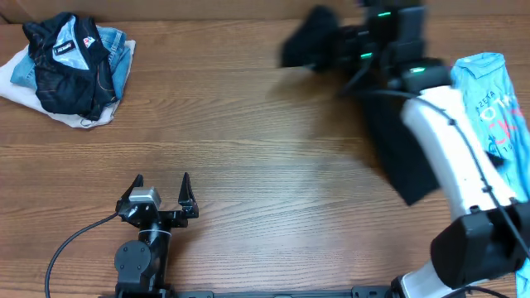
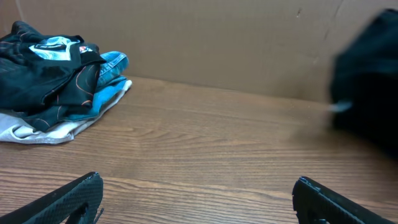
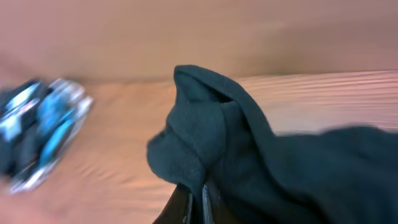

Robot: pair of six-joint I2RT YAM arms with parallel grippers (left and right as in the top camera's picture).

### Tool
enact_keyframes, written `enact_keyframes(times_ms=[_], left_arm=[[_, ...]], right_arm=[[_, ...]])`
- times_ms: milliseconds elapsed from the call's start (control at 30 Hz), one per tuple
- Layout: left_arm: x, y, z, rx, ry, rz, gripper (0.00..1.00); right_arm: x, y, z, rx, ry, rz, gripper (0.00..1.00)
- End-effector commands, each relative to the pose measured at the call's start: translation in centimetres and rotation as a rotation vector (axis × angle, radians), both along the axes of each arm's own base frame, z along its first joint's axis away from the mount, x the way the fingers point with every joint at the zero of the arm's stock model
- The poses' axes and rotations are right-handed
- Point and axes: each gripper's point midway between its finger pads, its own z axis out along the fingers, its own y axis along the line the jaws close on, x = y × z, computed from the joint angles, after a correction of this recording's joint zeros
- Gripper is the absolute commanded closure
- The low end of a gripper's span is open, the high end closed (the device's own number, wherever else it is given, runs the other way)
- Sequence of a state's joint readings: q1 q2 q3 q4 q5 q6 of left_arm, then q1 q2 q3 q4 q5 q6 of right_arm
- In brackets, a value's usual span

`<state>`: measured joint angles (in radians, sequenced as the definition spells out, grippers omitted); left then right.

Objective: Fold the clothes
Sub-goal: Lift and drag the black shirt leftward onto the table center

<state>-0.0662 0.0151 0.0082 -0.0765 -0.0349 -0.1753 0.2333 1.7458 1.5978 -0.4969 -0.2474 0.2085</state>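
One black T-shirt (image 3: 249, 143) inside the right claw (image 3: 198, 202)

Left gripper (image 1: 161, 179): I hold it at 7 o'clock, jaws spread wide, fingers pointing toward 12. Right arm (image 1: 443, 136): I have it reaching from 5 o'clock toward 1, right gripper (image 3: 196, 200) pinched tight on the black T-shirt (image 3: 249, 143).

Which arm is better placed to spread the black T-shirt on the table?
Right: the right tool is shut on the black T-shirt, lifted over the table. The left tool sits open and empty, well apart from it.
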Motion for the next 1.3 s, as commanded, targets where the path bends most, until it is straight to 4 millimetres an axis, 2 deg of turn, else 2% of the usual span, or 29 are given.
enact_keyframes(times_ms=[0, 133, 200, 300, 433, 500, 533, 633, 667, 700, 800, 900, 967, 1033, 1167, 1267], left_arm=[[0.0, 0.0, 0.1, 0.022, -0.009, -0.001, 0.0], [0.0, 0.0, 0.1, 0.022, -0.009, -0.001, 0.0], [0.0, 0.0, 0.1, 0.022, -0.009, -0.001, 0.0], [0.0, 0.0, 0.1, 0.022, -0.009, -0.001, 0.0], [0.0, 0.0, 0.1, 0.022, -0.009, -0.001, 0.0], [0.0, 0.0, 0.1, 0.022, -0.009, -0.001, 0.0], [0.0, 0.0, 0.1, 0.022, -0.009, -0.001, 0.0], [0.0, 0.0, 0.1, 0.022, -0.009, -0.001, 0.0], [0.0, 0.0, 0.1, 0.022, -0.009, -0.001, 0.0], [0.0, 0.0, 0.1, 0.022, -0.009, -0.001, 0.0], [0.0, 0.0, 0.1, 0.022, -0.009, -0.001, 0.0], [0.0, 0.0, 0.1, 0.022, -0.009, -0.001, 0.0], [0.0, 0.0, 0.1, 0.022, -0.009, -0.001, 0.0], [0.0, 0.0, 0.1, 0.022, -0.009, -0.001, 0.0], [0.0, 0.0, 0.1, 0.022, -0.009, -0.001, 0.0], [0.0, 0.0, 0.1, 0.022, -0.009, -0.001, 0.0]], right_arm=[[-1.3, 6.9, -1.3, 0.048, 0.043, 0.109, 0.96], [-3.6, 14.1, -4.5, 0.071, 0.109, 0.214, 0.96], [-5.4, 17.7, -6.0, 0.064, 0.128, 0.283, 0.96], [-7.7, 21.2, -6.9, 0.05, 0.128, 0.352, 0.92], [-9.0, 23.2, -5.8, 0.004, 0.061, 0.379, 0.83], [-9.2, 23.2, -4.9, -0.012, 0.049, 0.381, 0.74], [-9.2, 23.0, -4.4, -0.021, 0.049, 0.371, 0.64], [-8.7, 20.8, -2.5, -0.067, 0.055, 0.305, 0.51], [-8.4, 19.9, -1.8, -0.083, 0.059, 0.278, 0.42], [-8.2, 18.6, -1.0, -0.102, 0.065, 0.246, 0.27], [-7.5, 14.3, 0.8, -0.149, 0.104, 0.145, 0.0], [-7.2, 9.3, 1.8, -0.178, 0.167, 0.058, 0.0], [-7.0, 5.6, 1.8, -0.188, 0.213, -0.007, 0.0], [-7.1, 2.8, 1.4, -0.181, 0.276, -0.042, 0.0], [-9.3, -2.1, -1.5, -0.214, 0.474, -0.107, 0.0], [-11.3, -5.6, -3.7, -0.219, 0.632, -0.21, 0.04]])
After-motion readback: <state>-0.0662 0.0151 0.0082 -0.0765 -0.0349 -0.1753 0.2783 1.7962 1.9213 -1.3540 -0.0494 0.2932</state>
